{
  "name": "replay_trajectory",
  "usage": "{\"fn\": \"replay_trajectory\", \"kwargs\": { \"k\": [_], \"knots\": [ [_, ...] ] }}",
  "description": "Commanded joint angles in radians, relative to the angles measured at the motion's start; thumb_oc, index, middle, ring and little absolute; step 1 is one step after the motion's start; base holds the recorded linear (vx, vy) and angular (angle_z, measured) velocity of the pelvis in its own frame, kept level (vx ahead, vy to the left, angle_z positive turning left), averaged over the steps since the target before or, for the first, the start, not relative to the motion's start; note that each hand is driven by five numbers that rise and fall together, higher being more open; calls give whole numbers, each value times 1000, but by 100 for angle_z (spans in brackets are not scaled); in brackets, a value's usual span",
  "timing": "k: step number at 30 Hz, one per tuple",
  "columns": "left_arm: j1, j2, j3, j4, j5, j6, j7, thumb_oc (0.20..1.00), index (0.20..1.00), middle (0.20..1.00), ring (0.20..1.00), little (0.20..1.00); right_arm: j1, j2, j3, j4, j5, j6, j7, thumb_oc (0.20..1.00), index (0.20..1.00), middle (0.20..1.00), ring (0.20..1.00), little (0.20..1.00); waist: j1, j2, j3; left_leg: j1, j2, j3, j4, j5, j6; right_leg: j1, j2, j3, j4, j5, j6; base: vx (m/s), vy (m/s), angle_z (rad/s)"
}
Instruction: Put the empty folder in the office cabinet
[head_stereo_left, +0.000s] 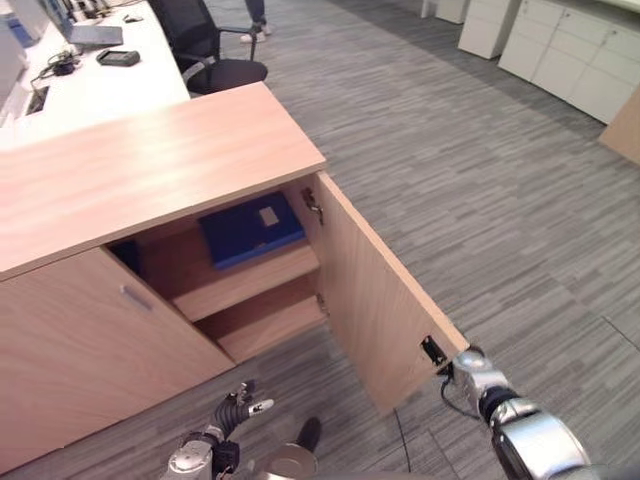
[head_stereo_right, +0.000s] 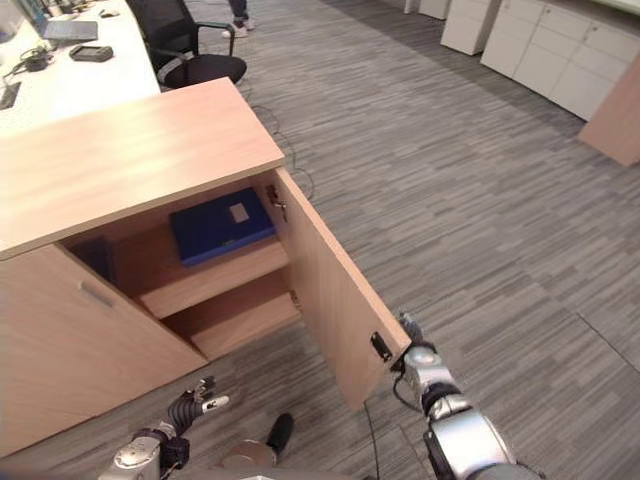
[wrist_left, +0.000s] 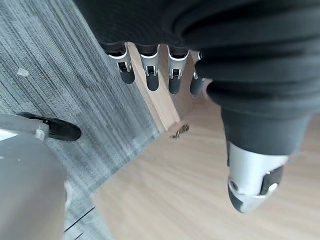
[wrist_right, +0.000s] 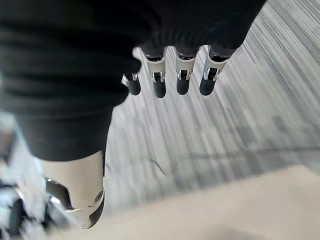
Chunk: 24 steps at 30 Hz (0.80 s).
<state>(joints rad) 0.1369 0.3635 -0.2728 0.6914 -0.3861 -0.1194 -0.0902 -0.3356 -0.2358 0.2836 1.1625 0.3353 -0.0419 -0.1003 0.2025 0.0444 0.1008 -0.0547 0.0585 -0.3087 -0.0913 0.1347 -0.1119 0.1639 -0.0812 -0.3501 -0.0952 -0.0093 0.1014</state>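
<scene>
the blue folder (head_stereo_left: 250, 229) lies flat on the cabinet's (head_stereo_left: 150, 165) upper shelf (head_stereo_left: 255, 283), so placement looks done. the door (head_stereo_left: 375, 300) stands wide open, the right hand (head_stereo_left: 468, 372) at its outer edge, fingers straight, holding nothing. the left hand (head_stereo_left: 238, 405) hangs low, fingers relaxed. risk: a hard push could slam the door or slip off its edge.

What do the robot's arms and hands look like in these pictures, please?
Both arms are silver-grey metal with rounded segments. The right hand and the left hand each have a dark ribbed cover over the back and wrist. Their fingers are silver with dark rounded tips, set in a row, and the thumb stands apart, silver with a dark tip as well.
</scene>
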Motion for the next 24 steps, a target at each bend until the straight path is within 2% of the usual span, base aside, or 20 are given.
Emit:
{"fn": "replay_trajectory", "kwargs": {
  "k": [1,4,7,8,9,11,12,14,15,16,17,19,21,22,24],
  "knots": [
    [-101,29,15,26,-29,-42,22,1000,1000,1000,1000,1000,-29,6,25,-142,12,-52,28,1000,1000,1000,1000,1000,9,-32,52,40,47,45,26,-85,-54,31,-70,-2,55,-79,53,-75,-69,31],
    [-109,16,53,48,-40,-51,47,1000,1000,1000,1000,1000,61,18,68,-266,1,-55,61,1000,1000,1000,1000,1000,0,-16,68,15,58,37,26,-55,-80,31,-59,-24,42,-84,43,-77,-44,22],
    [-119,-1,82,75,-50,-59,70,1000,1000,1000,1000,1000,107,24,117,-345,2,-58,93,1000,1000,1000,1000,1000,-2,-17,84,-27,55,53,64,-50,-96,24,-65,-28,18,-70,42,-101,9,11],
    [-120,-9,90,78,-51,-61,76,1000,1000,1000,1000,1000,129,16,123,-379,1,-61,104,1000,1000,1000,1000,1000,-13,-23,103,-58,63,118,123,-56,-104,23,-79,-42,19,-67,44,-167,110,11],
    [-118,-17,97,72,-50,-60,79,1000,1000,1000,1000,1000,140,7,135,-399,2,-57,112,1000,1000,1000,1000,1000,-23,-27,108,-84,75,206,168,-57,-88,14,-95,-57,20,-59,47,-198,136,15],
    [-110,-27,118,76,-50,-62,73,1000,1000,1000,1000,1000,141,3,169,-426,3,-49,140,1000,1000,1000,1000,1000,-58,-38,99,-58,161,464,226,-82,-68,-1,-123,-98,29,-44,49,-165,162,67],
    [-104,-30,123,85,-49,-62,67,1000,1000,1000,1000,1000,146,-1,177,-452,0,-45,155,1000,1000,1000,1000,1000,-68,-37,94,-29,187,510,235,-89,-72,3,-129,-112,39,-45,47,-65,154,89],
    [-98,-31,125,91,-47,-59,63,1000,1000,1000,1000,1000,153,-3,181,-471,-1,-42,162,1000,1000,1000,1000,1000,-73,-35,91,-12,203,525,244,-80,-78,6,-133,-120,48,-45,44,4,120,46],
    [-102,-32,122,109,-42,-57,61,1000,1000,1000,1000,1000,161,-11,182,-505,3,-38,176,1000,1000,1000,1000,1000,-91,-34,77,15,232,569,237,-67,-88,9,-153,-160,69,-40,44,2,179,60],
    [-103,-31,119,109,-38,-57,59,1000,1000,1000,1000,1000,168,-16,178,-523,6,-38,180,1000,1000,1000,1000,1000,-100,-34,65,33,242,605,222,-67,-90,11,-165,-186,76,-36,47,72,226,88],
    [-104,-31,115,109,-35,-56,54,1000,1000,1000,1000,1000,174,-19,174,-528,10,-39,183,1000,1000,1000,1000,1000,-108,-33,49,62,247,624,197,-93,-102,24,-168,-193,76,-48,56,85,197,104],
    [-104,-30,110,99,-31,-56,50,1000,1000,1000,1000,1000,183,-25,162,-552,9,-39,185,1000,1000,1000,1000,1000,-111,-29,27,89,235,644,138,-93,-100,30,-187,-232,96,-39,69,92,252,108],
    [-104,-29,101,91,-25,-51,48,1000,1000,1000,1000,1000,176,-18,153,-549,6,-39,174,1000,1000,1000,1000,1000,-105,-36,20,91,201,613,114,-105,-83,30,-212,-239,117,-25,81,71,299,104],
    [-108,-23,84,85,-10,-51,45,1000,1000,1000,1000,1000,167,-2,130,-532,21,-41,162,1000,1000,1000,1000,1000,-94,-48,14,90,168,596,99,-118,-63,34,-247,-259,145,-5,98,85,370,87],
    [-105,-16,68,66,3,-48,36,1000,1000,1000,1000,1000,157,11,105,-523,35,-45,148,1000,1000,1000,1000,1000,-82,-60,10,90,134,576,90,-142,-35,34,-282,-267,187,8,117,73,271,51]
  ]
}}
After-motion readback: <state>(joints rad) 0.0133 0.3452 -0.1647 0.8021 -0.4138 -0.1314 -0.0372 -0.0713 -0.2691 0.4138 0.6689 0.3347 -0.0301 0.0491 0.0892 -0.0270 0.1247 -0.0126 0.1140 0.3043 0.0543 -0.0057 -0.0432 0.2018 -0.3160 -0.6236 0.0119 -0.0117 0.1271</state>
